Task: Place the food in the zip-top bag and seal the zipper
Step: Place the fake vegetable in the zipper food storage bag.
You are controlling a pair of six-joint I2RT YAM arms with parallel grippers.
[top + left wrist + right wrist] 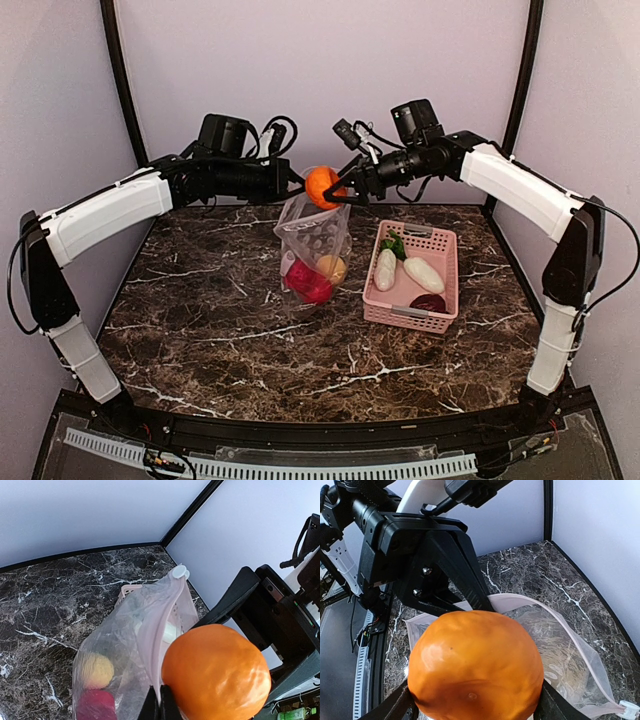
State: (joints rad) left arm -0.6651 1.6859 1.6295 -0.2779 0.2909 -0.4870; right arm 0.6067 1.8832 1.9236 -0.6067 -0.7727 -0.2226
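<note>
The round, glossy orange toy fruit (322, 186) hangs just above the mouth of the clear, floppy plastic zip-top bag (315, 255), near the middle of the far edge of the surface (200, 320). The right hand (336, 190) pinches it across its middle; it looks light, hard and slippery. The left hand (298, 187) is pressed together on the limp bag's zipper strip (167, 615), probably its only firm hold.

loc: was prob. a robot lab test cell | plain pale wall panels (320, 80) + black frame posts (118, 80) enclosed it | marble-look tabletop (220, 320) | slotted cable duct (330, 468) ran along front edge
</note>
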